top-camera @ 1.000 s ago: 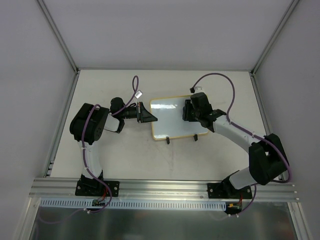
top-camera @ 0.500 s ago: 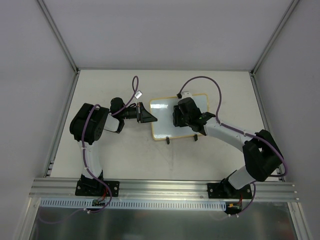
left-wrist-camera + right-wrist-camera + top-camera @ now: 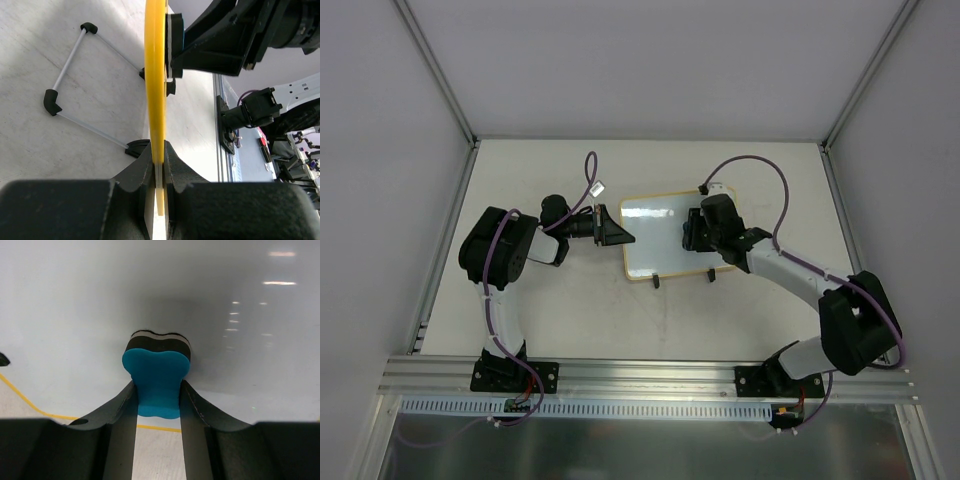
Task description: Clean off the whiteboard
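Top view is bright, even and sharp, with soft shadows on the table (image 3: 570,310). In the right wrist view, glare streaks cross the board (image 3: 75,290) at 1 o'clock and the eraser (image 3: 157,370) casts a dim halo. The left gripper (image 3: 159,150) blurs at 6 o'clock.

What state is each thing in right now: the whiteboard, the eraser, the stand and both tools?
whiteboard: clamped at one edge, no writing visible on its face.
blue eraser: gripped, its felt side against the whiteboard's face.
wire stand: swung out from the whiteboard's back.
left tool: shut on the whiteboard's edge.
right tool: shut on the blue eraser.
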Tool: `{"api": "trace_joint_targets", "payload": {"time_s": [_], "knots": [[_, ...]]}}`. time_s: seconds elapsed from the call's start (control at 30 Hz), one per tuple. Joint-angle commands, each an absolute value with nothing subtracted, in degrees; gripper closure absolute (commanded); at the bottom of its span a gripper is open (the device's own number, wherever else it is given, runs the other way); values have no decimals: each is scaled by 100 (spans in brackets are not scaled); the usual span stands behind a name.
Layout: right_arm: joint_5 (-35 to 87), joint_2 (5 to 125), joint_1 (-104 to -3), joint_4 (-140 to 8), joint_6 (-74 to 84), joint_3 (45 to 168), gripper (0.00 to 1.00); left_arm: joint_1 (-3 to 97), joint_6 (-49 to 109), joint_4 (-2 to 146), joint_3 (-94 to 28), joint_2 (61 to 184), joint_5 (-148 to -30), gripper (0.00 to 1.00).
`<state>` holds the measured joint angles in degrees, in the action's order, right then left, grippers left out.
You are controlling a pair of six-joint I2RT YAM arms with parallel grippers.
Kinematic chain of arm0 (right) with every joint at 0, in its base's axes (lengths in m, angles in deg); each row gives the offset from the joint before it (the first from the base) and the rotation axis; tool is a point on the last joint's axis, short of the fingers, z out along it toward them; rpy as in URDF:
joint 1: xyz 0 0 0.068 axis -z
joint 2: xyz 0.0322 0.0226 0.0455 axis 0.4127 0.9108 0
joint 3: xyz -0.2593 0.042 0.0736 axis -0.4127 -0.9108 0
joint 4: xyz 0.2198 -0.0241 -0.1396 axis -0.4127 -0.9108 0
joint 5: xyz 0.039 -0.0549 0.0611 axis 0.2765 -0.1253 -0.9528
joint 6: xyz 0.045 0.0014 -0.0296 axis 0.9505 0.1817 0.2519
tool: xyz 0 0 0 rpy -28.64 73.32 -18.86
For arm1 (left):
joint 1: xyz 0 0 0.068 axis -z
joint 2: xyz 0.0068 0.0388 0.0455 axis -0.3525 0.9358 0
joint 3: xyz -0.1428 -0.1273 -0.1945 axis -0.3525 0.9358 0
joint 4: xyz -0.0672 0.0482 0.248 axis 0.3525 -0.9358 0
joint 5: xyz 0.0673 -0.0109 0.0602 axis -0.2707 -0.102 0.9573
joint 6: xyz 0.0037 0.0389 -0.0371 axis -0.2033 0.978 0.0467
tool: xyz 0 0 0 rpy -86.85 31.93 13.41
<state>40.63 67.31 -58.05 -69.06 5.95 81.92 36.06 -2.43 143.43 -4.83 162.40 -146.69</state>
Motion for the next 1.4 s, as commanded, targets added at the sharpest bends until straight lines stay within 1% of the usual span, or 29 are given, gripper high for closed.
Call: {"api": "trace_joint_targets", "payload": {"time_s": [0.0,0.3,0.6,0.83,1.0,1.23,1.37], "knots": [[4226,6546,-5356,-6863,609,7994,94,3699,38,16625,-441,15952,-15006,100],[3848,6116,-4539,-6731,609,7554,94,3699,47,16625,-432,15926,-15006,100],[3795,5825,-4152,-6731,601,7326,94,3707,38,16625,-432,15944,-14997,100],[3918,5728,-4055,-6845,592,7290,94,3699,38,16625,-441,15943,-14997,100],[3655,5667,-4081,-6871,636,7203,95,3708,20,16625,-459,15943,-15006,100],[4067,5649,-4485,-6748,574,7036,96,3672,-15,16625,-459,15970,-14997,100],[4312,5903,-4906,-6608,513,7123,96,3655,-59,16625,-511,15987,-15024,100]]}}
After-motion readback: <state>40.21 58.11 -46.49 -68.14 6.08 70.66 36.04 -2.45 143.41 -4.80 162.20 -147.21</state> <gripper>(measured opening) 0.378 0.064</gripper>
